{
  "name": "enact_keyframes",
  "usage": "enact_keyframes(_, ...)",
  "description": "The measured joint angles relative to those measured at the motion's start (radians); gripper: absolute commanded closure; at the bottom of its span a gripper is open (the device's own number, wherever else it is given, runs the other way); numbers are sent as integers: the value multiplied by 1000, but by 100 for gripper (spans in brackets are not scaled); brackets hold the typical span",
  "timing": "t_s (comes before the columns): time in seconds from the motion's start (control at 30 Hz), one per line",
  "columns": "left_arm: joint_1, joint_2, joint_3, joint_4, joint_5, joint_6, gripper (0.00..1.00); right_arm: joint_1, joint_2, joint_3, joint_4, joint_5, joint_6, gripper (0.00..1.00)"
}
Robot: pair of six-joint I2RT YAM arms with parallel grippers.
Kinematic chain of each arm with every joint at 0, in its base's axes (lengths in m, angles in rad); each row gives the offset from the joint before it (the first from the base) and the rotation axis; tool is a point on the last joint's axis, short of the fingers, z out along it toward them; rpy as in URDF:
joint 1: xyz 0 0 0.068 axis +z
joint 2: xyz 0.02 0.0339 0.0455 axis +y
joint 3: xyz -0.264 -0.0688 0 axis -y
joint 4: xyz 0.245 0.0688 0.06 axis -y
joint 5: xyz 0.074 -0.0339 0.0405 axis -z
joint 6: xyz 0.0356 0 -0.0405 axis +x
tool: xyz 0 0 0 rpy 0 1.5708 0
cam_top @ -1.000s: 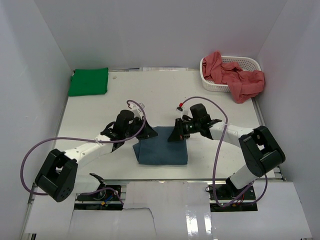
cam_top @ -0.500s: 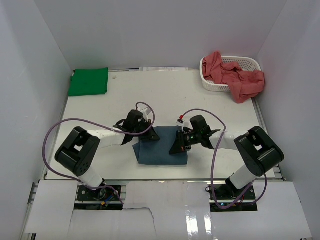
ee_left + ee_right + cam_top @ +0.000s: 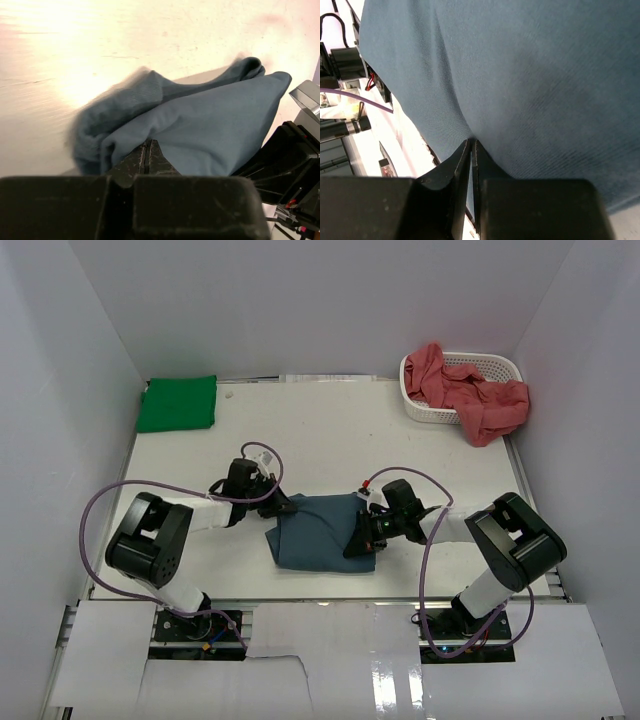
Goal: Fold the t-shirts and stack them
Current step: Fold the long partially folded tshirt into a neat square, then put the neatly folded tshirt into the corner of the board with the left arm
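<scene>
Closest to the arms, the slate blue t-shirt (image 3: 318, 538) lies on the near middle of the surface (image 3: 330, 440), rumpled rather than flat. The right tool (image 3: 355, 545), fingers pressed together on the blue cloth, has come nearer over the last second and now rests still on the right side of the shirt, close to its near edge. The left tool (image 3: 288, 509), also shut and touching blue cloth, has swung out to the shirt's far left corner and sits low there. I'd judge the shirt is already folded and is being pressed flat. Farther back, the bright green t-shirt (image 3: 178, 403) lies folded in the far left corner. At far right the salmon red t-shirts (image 3: 478, 395) spill over the white basket (image 3: 500, 365), not yet folded.
</scene>
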Motion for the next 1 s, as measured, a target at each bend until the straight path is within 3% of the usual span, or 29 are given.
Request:
enact_keyframes(0.3, 60, -91, 4, -104, -49, 8, 100, 1, 0, 13, -22, 3, -8, 88)
enact_keyframes(0.67, 60, -201, 296, -365, -132, 34, 100, 6, 0, 39, -71, 11, -29, 87)
enact_keyframes(0.7, 61, -208, 301, -377, -132, 32, 90, 6, 0, 42, -76, 13, -30, 87)
enact_keyframes(0.73, 61, -217, 296, -396, -132, 33, 71, 7, 0, 46, -83, 15, -31, 86)
enact_keyframes(0.8, 61, -237, 262, -435, -132, 28, 46, 7, 0, 58, -100, 21, -33, 85)
enact_keyframes(0.9, 61, -274, 172, -505, -140, 7, 37, 8, 1, 81, -134, 33, -38, 83)
enact_keyframes(1.0, 61, -297, 104, -578, -154, -4, 36, 8, 1, 105, -160, 44, -46, 77)
